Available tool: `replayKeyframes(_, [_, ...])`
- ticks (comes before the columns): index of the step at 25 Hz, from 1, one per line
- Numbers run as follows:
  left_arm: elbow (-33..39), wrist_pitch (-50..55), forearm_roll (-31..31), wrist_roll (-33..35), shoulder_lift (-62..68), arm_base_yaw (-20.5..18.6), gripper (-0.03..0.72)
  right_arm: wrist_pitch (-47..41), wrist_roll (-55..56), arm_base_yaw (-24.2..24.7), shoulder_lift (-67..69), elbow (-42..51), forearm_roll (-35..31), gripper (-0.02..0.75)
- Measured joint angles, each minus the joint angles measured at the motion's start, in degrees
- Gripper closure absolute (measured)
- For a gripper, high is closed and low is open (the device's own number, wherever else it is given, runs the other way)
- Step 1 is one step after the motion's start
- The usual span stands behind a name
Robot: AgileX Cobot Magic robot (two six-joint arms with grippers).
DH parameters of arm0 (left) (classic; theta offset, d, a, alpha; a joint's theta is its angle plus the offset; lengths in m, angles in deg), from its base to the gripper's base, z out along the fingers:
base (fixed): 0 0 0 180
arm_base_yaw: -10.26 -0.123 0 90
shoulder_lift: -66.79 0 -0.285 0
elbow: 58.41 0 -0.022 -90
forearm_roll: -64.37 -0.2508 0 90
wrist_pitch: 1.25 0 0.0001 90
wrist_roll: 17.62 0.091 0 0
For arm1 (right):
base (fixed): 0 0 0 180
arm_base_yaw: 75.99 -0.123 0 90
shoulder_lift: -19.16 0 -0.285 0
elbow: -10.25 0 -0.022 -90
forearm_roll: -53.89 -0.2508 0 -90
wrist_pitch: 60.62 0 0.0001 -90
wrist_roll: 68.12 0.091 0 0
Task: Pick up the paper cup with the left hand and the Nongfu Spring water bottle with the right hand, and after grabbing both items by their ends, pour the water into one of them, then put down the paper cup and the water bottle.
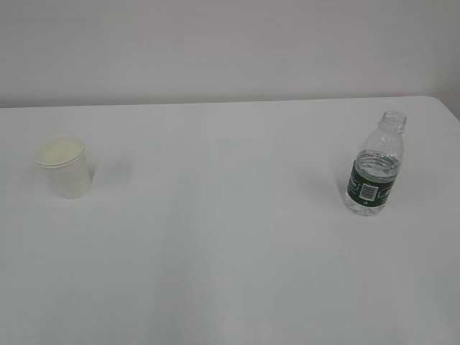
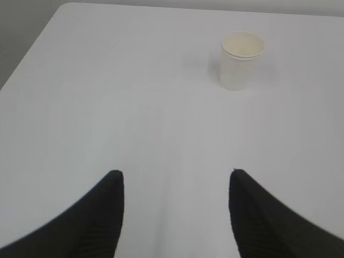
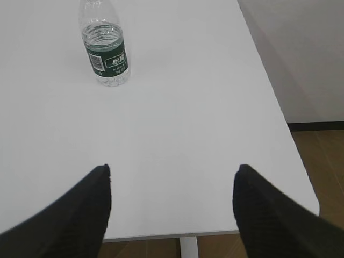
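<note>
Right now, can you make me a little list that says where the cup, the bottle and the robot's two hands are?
cup: paper cup stands upright on the left of the white table, nothing touching it
bottle: water bottle stands upright on the right, no cap, green label
water: some in the bottle
left hand: left gripper open, empty, well short of the cup
right hand: right gripper open, empty, well short of the bottle
picked up yet: nothing
</note>
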State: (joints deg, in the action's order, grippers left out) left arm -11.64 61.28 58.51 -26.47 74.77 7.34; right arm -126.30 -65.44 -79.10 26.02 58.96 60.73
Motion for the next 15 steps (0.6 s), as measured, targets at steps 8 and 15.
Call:
replayKeyframes(8, [0.0,0.0,0.0,0.0,0.0,0.0,0.256,0.0,0.0,0.0,0.0,0.0,0.0,0.199])
replayKeyframes(15, [0.0,0.0,0.0,0.0,0.0,0.0,0.257,0.0,0.0,0.0,0.0,0.0,0.0,0.199])
